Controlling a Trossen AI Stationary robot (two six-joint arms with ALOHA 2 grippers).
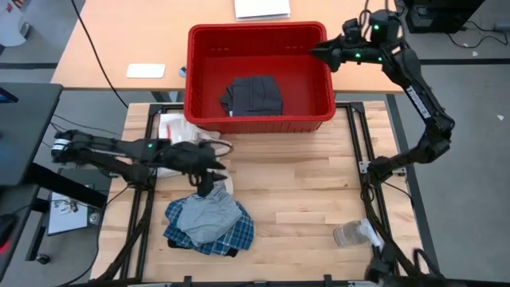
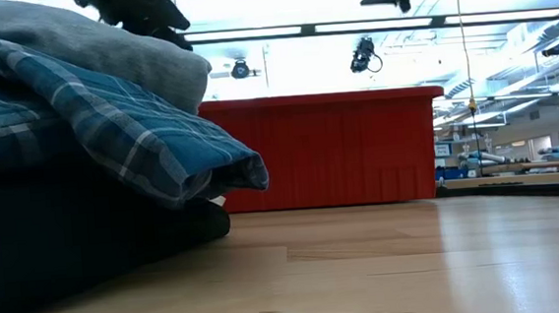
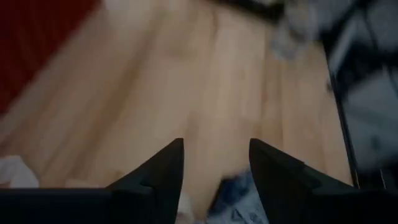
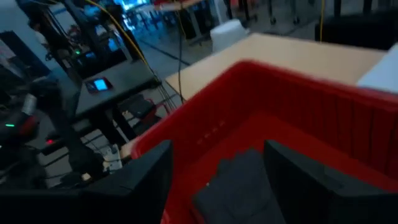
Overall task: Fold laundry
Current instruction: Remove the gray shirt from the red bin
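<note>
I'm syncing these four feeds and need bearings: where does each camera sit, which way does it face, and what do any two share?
High: overhead, straight down; both arms, left gripper over the plaid shirt, right gripper above the red bin.
Low: tabletop level, facing the bin past the shirt.
Left wrist: faces bare table; own open fingers.
Right wrist: faces into the bin; own open fingers.
Shared: high and right wrist both show the folded dark garment.

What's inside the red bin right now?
The red bin holds one folded dark grey garment lying flat on its floor. The right tool hovers open over the bin's far right corner. Whatever lies under the garment is covered.
</note>
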